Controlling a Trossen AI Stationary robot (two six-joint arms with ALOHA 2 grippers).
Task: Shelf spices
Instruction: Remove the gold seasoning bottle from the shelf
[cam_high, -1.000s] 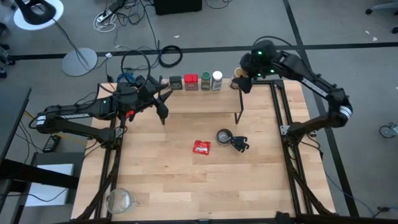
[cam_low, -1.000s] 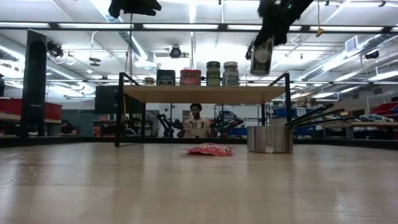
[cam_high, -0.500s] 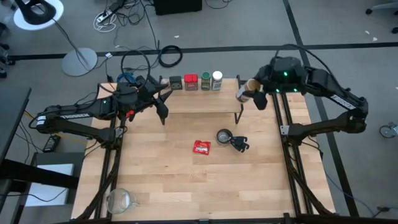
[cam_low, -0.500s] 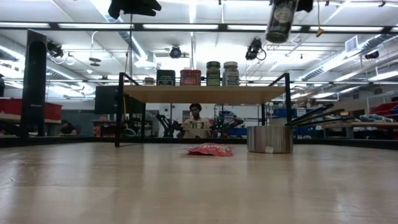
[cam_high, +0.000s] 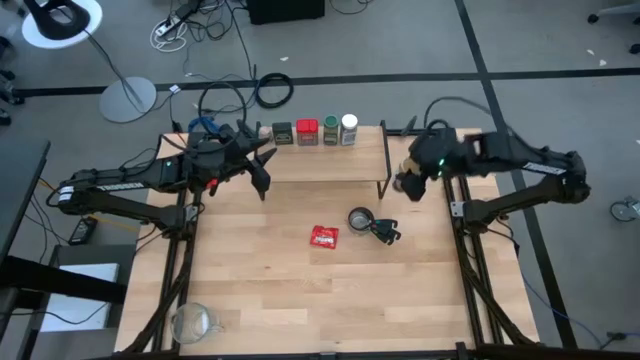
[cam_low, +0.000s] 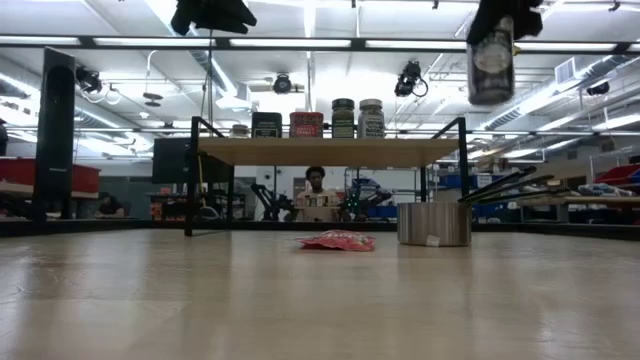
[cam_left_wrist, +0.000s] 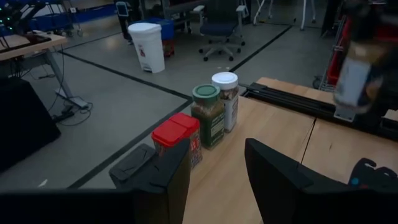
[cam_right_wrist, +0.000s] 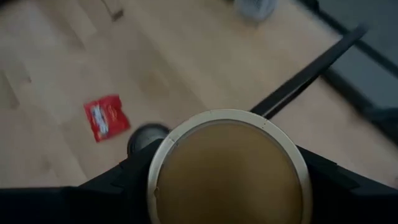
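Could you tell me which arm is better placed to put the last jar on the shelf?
The right: its tool already holds the tan-lidded jar up in the air by the shelf's right end. The left tool holds nothing.

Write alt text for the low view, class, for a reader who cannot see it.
Five spice containers, a small low jar, dark square tin, red tin, green-lidded jar and white-capped jar, stand in a row on a wooden-topped, black-legged shelf. The right end effector holds another jar in the air above the shelf's right end.
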